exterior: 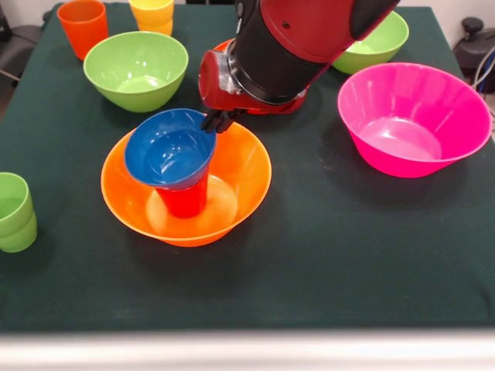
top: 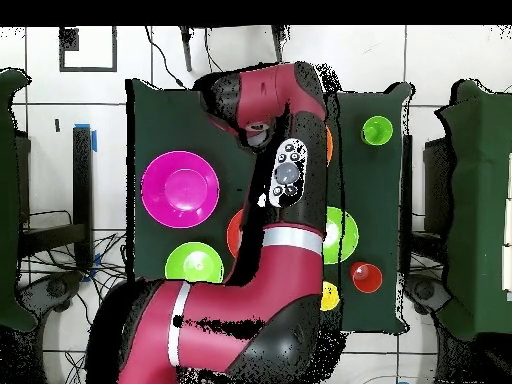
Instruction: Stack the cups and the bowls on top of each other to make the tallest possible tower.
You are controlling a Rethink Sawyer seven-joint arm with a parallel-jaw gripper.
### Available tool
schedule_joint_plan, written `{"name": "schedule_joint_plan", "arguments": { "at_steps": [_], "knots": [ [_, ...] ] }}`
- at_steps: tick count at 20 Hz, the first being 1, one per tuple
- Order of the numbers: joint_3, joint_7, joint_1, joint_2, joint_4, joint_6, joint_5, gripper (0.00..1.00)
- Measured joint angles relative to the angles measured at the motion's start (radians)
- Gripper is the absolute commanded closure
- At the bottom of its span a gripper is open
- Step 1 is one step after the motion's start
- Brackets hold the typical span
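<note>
Desk [exterior: 325, 255] is carrying a large orange bowl [exterior: 240, 174] as the wide base, probably for steadiness, left of a large pink bowl [exterior: 414, 116]. A small blue bowl [exterior: 170, 151] is sitting tilted on a red cup [exterior: 186, 199] inside it. The tool [exterior: 219, 120] is touching the blue bowl's far rim; I cannot tell whether it is gripping

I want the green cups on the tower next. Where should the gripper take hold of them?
Judging by the front view, grip the rim of the top green cup from straight above, one finger inside and one outside. The light green cups stand nested, upright and mouth up, alone near the table edge, so nothing blocks a vertical approach.
</note>
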Motion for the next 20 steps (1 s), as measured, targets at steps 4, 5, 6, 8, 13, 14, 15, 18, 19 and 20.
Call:
{"name": "schedule_joint_plan", "arguments": {
  "at_steps": [4, 5, 6, 8, 13, 14, 15, 18, 19, 20],
  "knots": [
    [-0.002, 0.0, 0.014, 0.022, -0.032, 0.0, 0.0, 1.0],
    [-0.002, 0.0, 0.016, 0.024, -0.036, 0.0, 0.0, 1.0],
    [-0.002, 0.0, 0.018, 0.028, -0.043, 0.0, 0.0, 1.0],
    [-0.002, 0.0, 0.022, 0.037, -0.059, 0.0, 0.0, 1.0],
    [-0.007, 0.0, 0.03, 0.053, -0.088, 0.0, 0.0, 1.0],
    [-0.008, 0.0, 0.03, 0.054, -0.089, 0.0, 0.0, 1.0],
    [-0.011, 0.0, 0.031, 0.057, -0.093, 0.0, 0.0, 1.0],
    [-0.021, 0.0, 0.033, 0.062, -0.103, 0.0, 0.0, 1.0],
    [-0.023, 0.0, 0.033, 0.062, -0.104, 0.0, 0.0, 1.0],
    [-0.025, 0.0, 0.034, 0.062, -0.105, 0.0, 0.0, 1.0]
  ]
}}
